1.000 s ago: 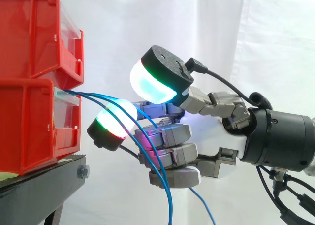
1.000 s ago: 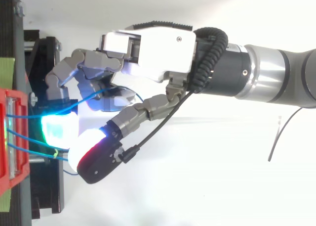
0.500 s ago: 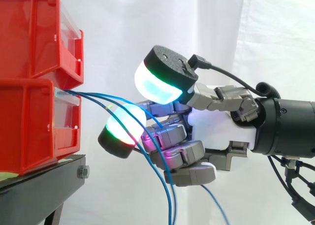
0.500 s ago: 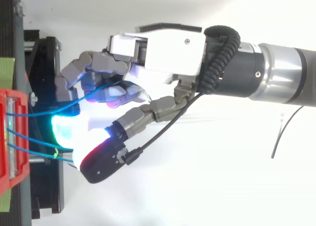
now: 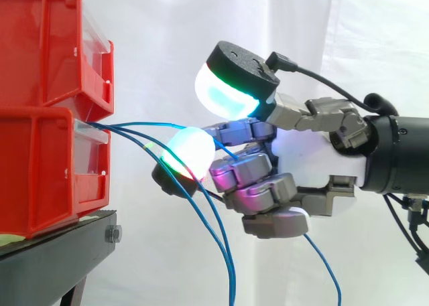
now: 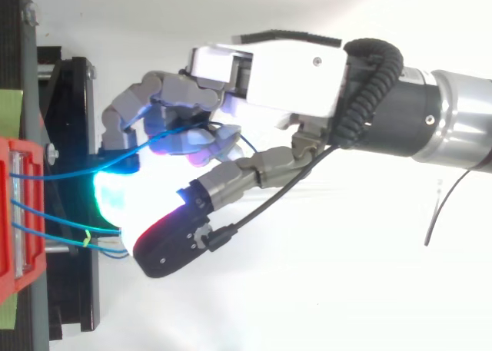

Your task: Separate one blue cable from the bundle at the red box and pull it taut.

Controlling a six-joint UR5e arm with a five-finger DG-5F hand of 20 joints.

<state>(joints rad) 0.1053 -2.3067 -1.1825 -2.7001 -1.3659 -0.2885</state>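
Hand: I see the hand (image 5: 301,165) level with the lower bin, fingers curled in toward the palm, the glowing pads (image 5: 228,95) out in front toward the box.
Grip: one blue cable (image 5: 144,124) runs from the box into those curled fingers; from above it arcs up into them (image 6: 184,128), so I judge it caught there rather than just brushed.
Slack end: a blue strand hangs out below the hand (image 5: 325,269), probably the same cable's tail.
Other cables: the rest of the bundle (image 5: 230,279) droops away beneath the pads, apart from the held one.
Red box: the cables leave the front of the lower red bin (image 5: 40,172), which sits on the black stand (image 5: 53,252).
Backdrop: white curtain (image 5: 375,45).
Done: separation looks achieved, as one cable is split off from the others.
Left: the held cable curves gently between box and fingers, so I read it as not yet taut; drawing the hand away from the box remains.
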